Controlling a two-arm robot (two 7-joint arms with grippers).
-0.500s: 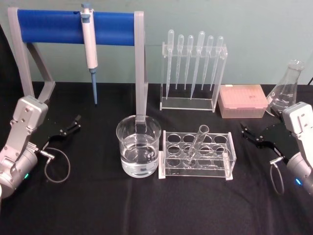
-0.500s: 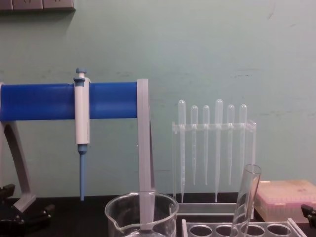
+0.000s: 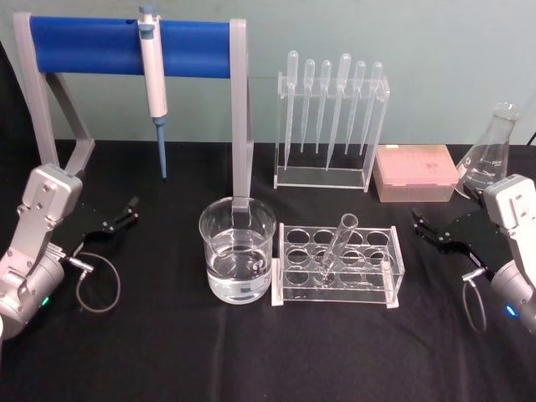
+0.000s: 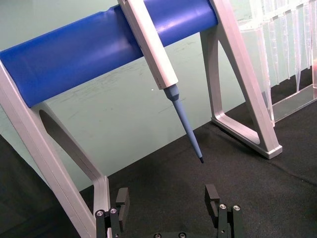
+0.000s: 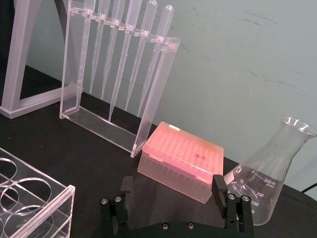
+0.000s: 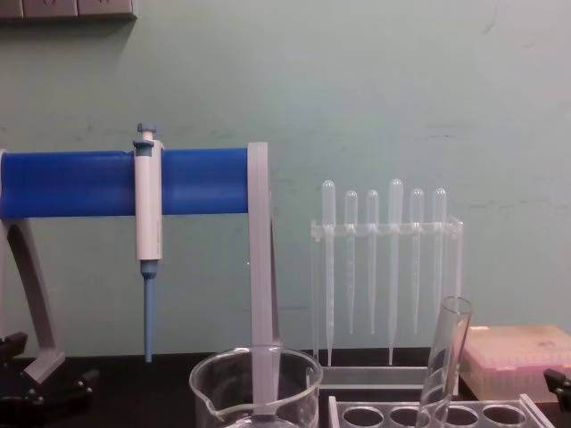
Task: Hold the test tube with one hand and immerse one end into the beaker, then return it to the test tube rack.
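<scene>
The test tube [image 3: 337,244] leans tilted in a hole of the clear rack [image 3: 394,275] at mid table, and its upper part [image 6: 444,357] rises at the lower right of the chest view. Just left of the rack stands the beaker [image 3: 237,261], partly filled with clear liquid; its spouted rim [image 6: 255,379] is near the chest view's bottom edge. My left gripper [image 3: 126,213] rests open at the table's left, well away from both. My right gripper [image 3: 425,231] rests open to the right of the rack. Both wrist views show nothing between the open fingers [image 4: 122,201] [image 5: 220,186].
A blue-barred stand [image 3: 130,38] carries a white-and-blue pipettor [image 3: 153,79] at the back left. A clear holder of several plastic pipettes [image 3: 331,109] stands behind the rack. A pink tip box [image 3: 415,172] and a conical flask [image 3: 490,151] sit at the back right.
</scene>
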